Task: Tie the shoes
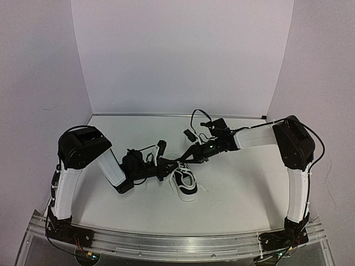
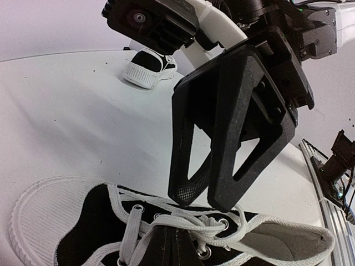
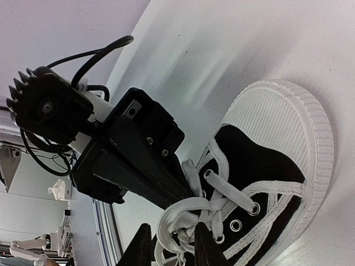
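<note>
— Right wrist view: how does the left claw [image 3: 184,192] stand?
— Pressed together, tip in the laces [image 3: 186,211] of the shoe [image 3: 260,160] just below it.
— Right claw [image 2: 204,199]?
— Fingers astride those laces; whether they pinch, one cannot tell.

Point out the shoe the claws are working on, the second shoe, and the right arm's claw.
near shoe [image 3: 252,160], right wrist view, black canvas behind the toe cap.
second shoe [image 2: 144,73], left wrist view, white rubber side.
right gripper [image 2: 206,197], left wrist view, midway between its fingertips.
</note>
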